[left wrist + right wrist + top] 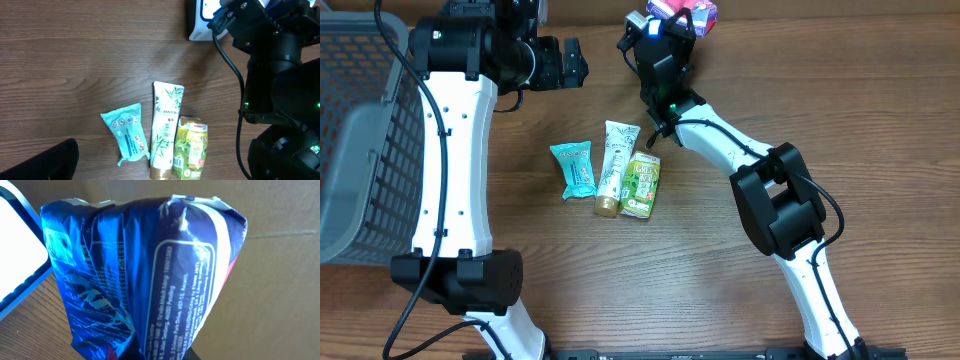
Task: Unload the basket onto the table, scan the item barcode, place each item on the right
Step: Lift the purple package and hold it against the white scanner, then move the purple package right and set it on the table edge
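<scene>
packet (145, 280): crinkled glossy blue foil, clamped in right gripper (670, 25)
left gripper (574, 62): jaws apart, empty
table (720, 300): brown wood grain

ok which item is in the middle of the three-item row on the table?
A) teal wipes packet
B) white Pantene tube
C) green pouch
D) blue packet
B: the white Pantene tube lies between the teal wipes packet on one side and the green pouch on the other.
</scene>
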`<state>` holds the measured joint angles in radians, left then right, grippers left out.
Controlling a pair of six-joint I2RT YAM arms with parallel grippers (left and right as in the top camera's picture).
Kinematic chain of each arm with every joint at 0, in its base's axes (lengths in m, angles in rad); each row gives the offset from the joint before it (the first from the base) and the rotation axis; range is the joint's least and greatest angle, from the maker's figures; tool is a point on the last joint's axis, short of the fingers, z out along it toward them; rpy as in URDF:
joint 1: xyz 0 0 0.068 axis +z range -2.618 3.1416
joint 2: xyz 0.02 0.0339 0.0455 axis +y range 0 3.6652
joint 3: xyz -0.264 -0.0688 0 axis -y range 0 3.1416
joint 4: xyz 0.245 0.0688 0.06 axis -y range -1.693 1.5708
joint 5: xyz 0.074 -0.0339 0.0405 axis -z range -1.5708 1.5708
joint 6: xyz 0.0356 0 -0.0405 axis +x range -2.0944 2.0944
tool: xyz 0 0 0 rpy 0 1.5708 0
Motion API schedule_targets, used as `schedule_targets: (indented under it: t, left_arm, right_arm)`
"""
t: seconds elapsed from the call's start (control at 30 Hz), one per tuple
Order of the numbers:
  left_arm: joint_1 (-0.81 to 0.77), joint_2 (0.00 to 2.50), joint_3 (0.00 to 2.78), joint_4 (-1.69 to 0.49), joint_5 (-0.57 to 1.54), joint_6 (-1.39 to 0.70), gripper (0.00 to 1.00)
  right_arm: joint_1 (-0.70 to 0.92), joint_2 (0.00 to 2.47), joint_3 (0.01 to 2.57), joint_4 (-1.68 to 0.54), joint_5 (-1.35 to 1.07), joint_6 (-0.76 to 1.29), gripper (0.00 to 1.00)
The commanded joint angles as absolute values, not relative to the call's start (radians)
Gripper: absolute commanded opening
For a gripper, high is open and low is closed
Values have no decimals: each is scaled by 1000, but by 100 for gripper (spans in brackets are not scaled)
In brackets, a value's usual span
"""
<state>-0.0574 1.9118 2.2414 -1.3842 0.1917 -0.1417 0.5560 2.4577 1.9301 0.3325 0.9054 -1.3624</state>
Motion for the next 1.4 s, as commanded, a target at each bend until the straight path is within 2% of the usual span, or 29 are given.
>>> schedule_targets:
  t: [0.0, 0.23, 0.4, 0.53, 0.67, 0.73, 0.77, 0.8, 0.87, 1.03, 1.23, 1.37]
  left_arm:
    - [-59, 1909, 2253, -1384, 202, -127, 99]
    - [-59, 1909, 2253, -1384, 202, -127, 100]
    - [-59, 1909, 2253, -1384, 202, -127, 100]
    - [-59, 1909, 2253, -1384, 202, -127, 100]
    - [-59, 1909, 2253, -1384, 202, -127, 100]
    - [-59, 1909, 2253, -1384, 202, -127, 100]
    - [-59, 1909, 2253, -1384, 202, -127, 100]
    - [-59, 1909, 2253, -1384, 202, -127, 100]
    - [-59, 1909, 2253, -1384, 202, -127, 100]
    - [-59, 1909, 2253, -1384, 202, -127, 100]
    - [-59, 1909, 2253, -1384, 202, -127, 100]
    - [-59, 1909, 2253, -1384, 202, -127, 100]
  right_arm:
    - [551, 2452, 1942, 347, 936, -1363, 4]
    - [551, 2400, 1942, 307, 942, -1327, 4]
    - [546, 2209, 1942, -5, 874, -1053, 4]
    - [545, 1931, 1942, -420, 695, -626, 4]
    - [489, 1729, 1943, -783, 312, -152, 4]
    - [383, 1668, 1942, -955, 62, 88, 4]
    - [364, 1664, 1942, -979, 28, 120, 4]
    - [255, 1661, 1942, -1097, -104, 240, 4]
    - [142, 1680, 1928, -1196, -209, 270, 4]
    - [-86, 1747, 1769, -1201, -343, 308, 4]
    - [-273, 1791, 1456, -929, -341, 530, 4]
    - [-342, 1791, 1277, -778, -271, 712, 4]
